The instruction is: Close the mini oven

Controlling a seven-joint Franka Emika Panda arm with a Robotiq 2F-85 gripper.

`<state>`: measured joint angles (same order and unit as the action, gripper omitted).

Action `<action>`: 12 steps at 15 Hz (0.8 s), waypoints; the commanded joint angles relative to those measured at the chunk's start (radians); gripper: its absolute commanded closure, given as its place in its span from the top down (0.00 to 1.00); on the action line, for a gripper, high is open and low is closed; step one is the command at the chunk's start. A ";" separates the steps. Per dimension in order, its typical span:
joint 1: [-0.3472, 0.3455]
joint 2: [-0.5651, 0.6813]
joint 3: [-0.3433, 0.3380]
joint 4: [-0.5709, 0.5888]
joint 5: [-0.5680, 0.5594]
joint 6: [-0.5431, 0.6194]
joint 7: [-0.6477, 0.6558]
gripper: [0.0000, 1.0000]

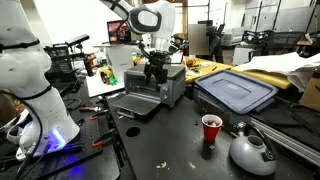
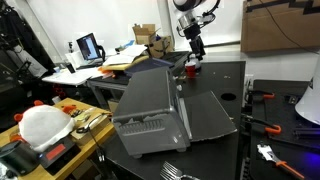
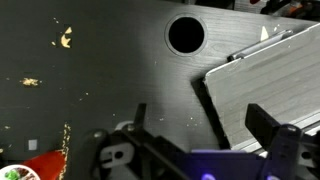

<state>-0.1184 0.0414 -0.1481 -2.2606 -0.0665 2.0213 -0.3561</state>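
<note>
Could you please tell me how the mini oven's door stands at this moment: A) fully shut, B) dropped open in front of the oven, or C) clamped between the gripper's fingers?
B: in an exterior view the mini oven has its door lowered nearly flat toward the table, and the gripper hangs above it, open.

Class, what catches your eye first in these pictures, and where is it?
The silver mini oven stands centre-scene, door dropped open, with the open gripper hanging above it. Nearer the camera in an exterior view, a red cup stands on the dark table near a large grey-blue lidded bin.
</note>
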 commanded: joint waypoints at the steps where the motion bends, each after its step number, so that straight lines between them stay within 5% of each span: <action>1: -0.021 0.059 0.005 0.000 0.106 0.039 -0.045 1.00; 12: -0.116 0.216 0.022 -0.012 0.411 0.091 -0.138 1.00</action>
<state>-0.1985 0.2393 -0.1429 -2.2637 0.2822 2.0938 -0.4522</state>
